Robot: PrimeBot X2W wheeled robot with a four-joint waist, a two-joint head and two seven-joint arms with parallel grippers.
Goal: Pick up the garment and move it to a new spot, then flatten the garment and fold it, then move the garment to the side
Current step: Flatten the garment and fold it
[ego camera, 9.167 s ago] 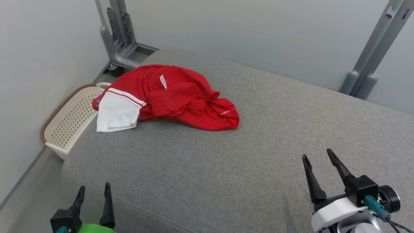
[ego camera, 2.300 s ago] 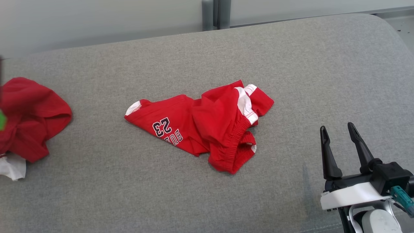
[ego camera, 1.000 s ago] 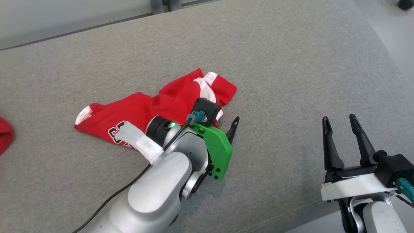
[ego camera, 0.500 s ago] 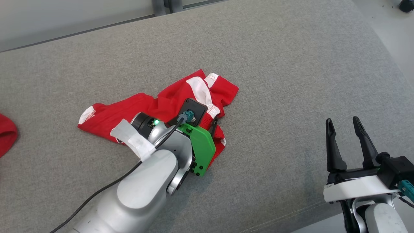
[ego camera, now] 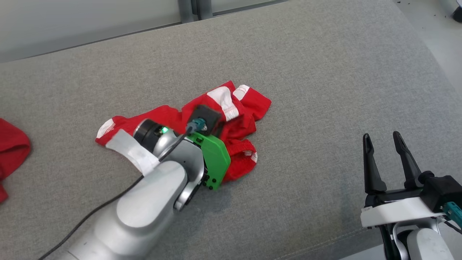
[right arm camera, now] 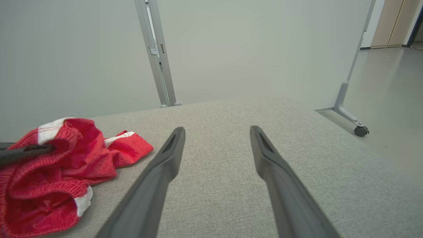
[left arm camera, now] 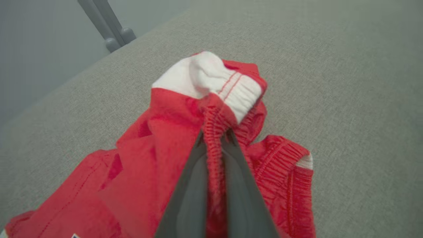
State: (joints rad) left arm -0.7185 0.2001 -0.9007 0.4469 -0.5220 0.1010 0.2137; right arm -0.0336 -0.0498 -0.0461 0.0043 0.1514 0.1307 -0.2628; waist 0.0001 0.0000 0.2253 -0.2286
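The left claw (left arm camera: 215, 136) clamps the bunched garment (left arm camera: 158, 148).

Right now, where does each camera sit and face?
Head view: high up, looking down on the grey fabric cushion; left arm, open right hand.
Left wrist view: along the shut left hand, gripping the crumpled red-and-white shorts' waistband.
Right wrist view: low, along the right hand's fingers, facing the pale wall.
Shared: all three show the shorts.

Garment (ego camera: 249, 108): middle of the cushion (ego camera: 325, 72) — under the left claw (left arm camera: 214, 138)
Right claw (ego camera: 382, 139): right of the garment, well apart
Other cloth (ego camera: 11, 144): cushion's far left
Post (ego camera: 196, 9): behind the cushion
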